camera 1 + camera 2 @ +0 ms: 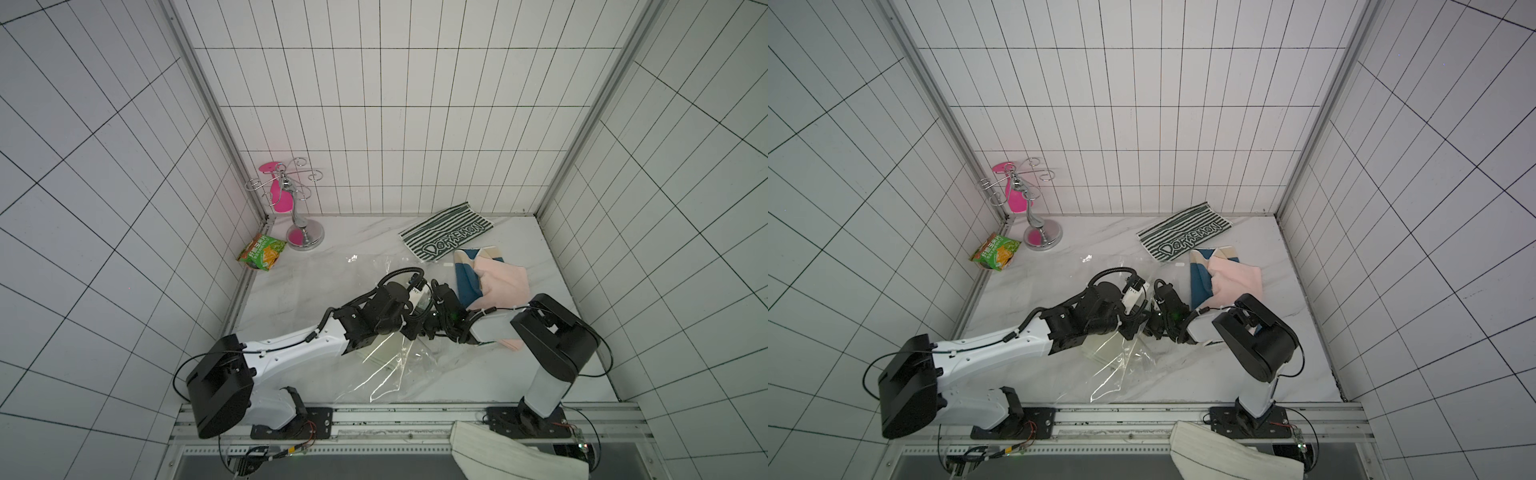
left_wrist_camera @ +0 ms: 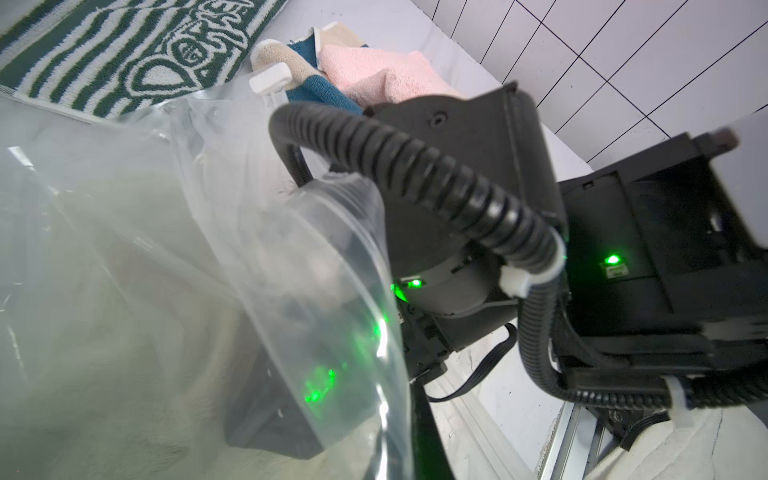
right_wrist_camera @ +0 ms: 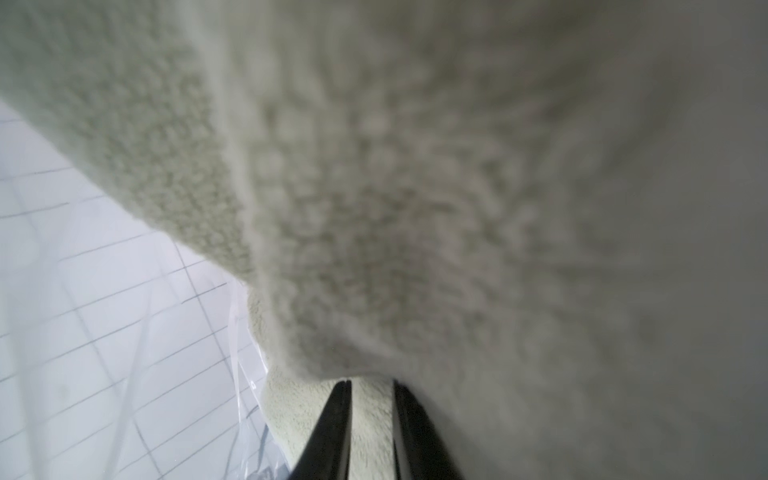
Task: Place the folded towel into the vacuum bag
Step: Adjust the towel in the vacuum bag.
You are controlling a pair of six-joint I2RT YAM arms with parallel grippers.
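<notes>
The vacuum bag (image 1: 390,370) (image 1: 1113,365), clear and crinkly, lies mid-table with its mouth raised between the two arms. A pale green-white folded towel (image 1: 380,353) (image 1: 1100,347) shows through the film. My left gripper (image 1: 426,304) (image 1: 1148,305) holds the bag's edge up; in the left wrist view the film (image 2: 291,249) hangs beside its dark finger (image 2: 430,440). My right gripper (image 1: 412,334) (image 1: 1144,332) reaches into the bag's mouth. In the right wrist view the towel (image 3: 415,208) fills the picture, and the right gripper (image 3: 374,399) is shut on a fold of it.
A green snack packet (image 1: 262,251) and a metal stand (image 1: 297,216) stand at the far left. A striped Doraemon towel (image 1: 446,235) and a pink and blue towel pile (image 1: 494,282) lie far right. A white striped cloth (image 1: 511,453) hangs over the front rail.
</notes>
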